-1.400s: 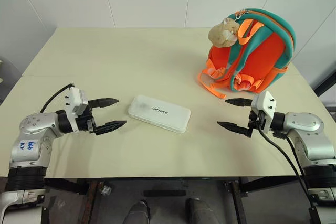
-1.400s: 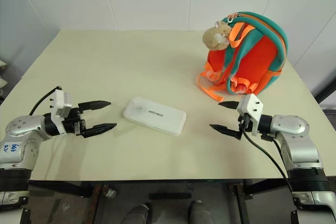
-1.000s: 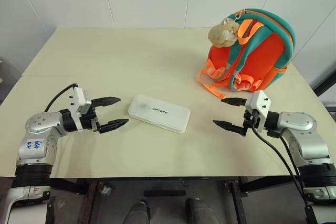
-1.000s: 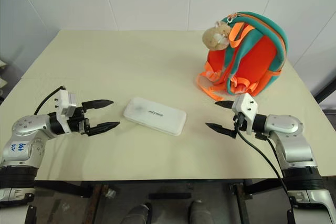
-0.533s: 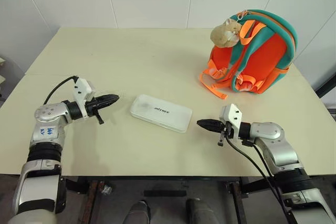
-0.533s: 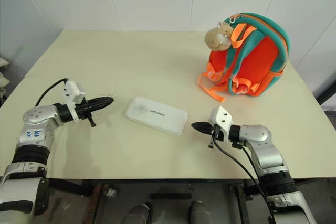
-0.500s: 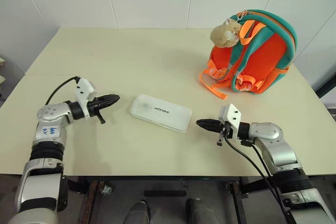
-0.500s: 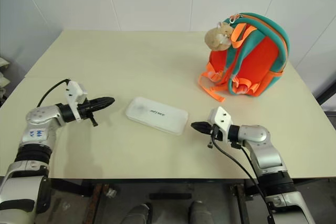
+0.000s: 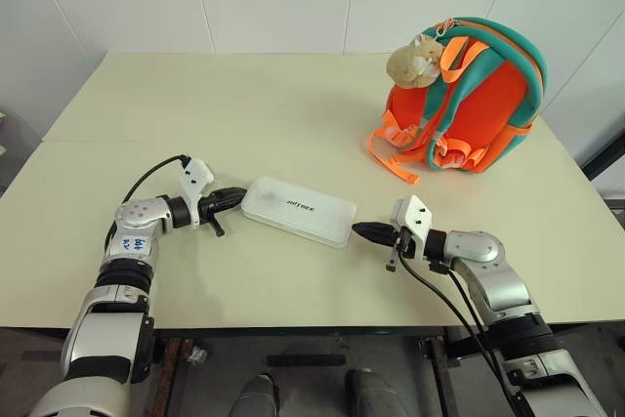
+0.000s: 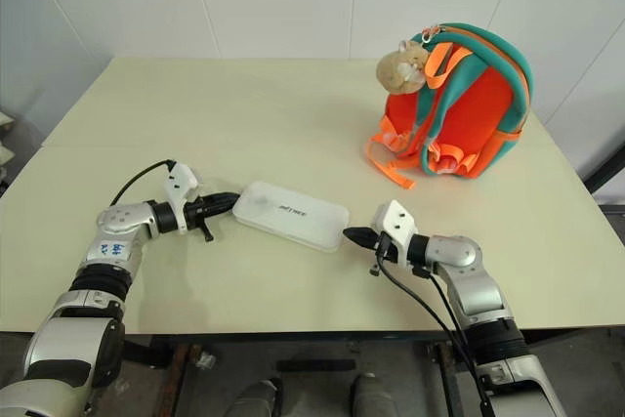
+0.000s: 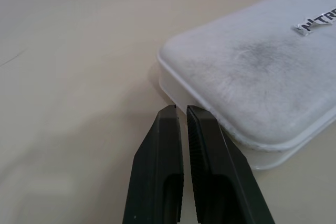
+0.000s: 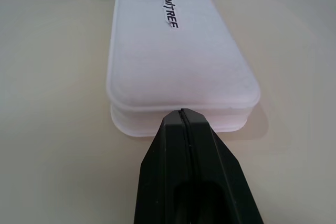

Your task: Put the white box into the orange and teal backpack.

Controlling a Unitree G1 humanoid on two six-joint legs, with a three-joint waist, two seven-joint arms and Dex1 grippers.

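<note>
The white box (image 9: 298,210) lies flat near the table's middle, dark lettering on its lid. My left gripper (image 9: 241,196) is shut, its tips at the box's left end (image 11: 210,77). My right gripper (image 9: 357,230) is shut too, its closed tips against the box's right end (image 12: 178,51). Neither holds anything between its fingers. The orange and teal backpack (image 9: 479,95) stands upright at the back right, a beige plush keychain (image 9: 414,59) hanging near its top.
The pale table (image 9: 244,114) stretches wide behind and to the left of the box. Orange webbing loops (image 9: 393,155) trail from the backpack's base onto the tabletop. White wall panels rise behind the far edge.
Both grippers have gone from open to shut and moved inward, the left one rightward and the right one leftward, until their tips stand at the box's two ends. The box and backpack have not moved.
</note>
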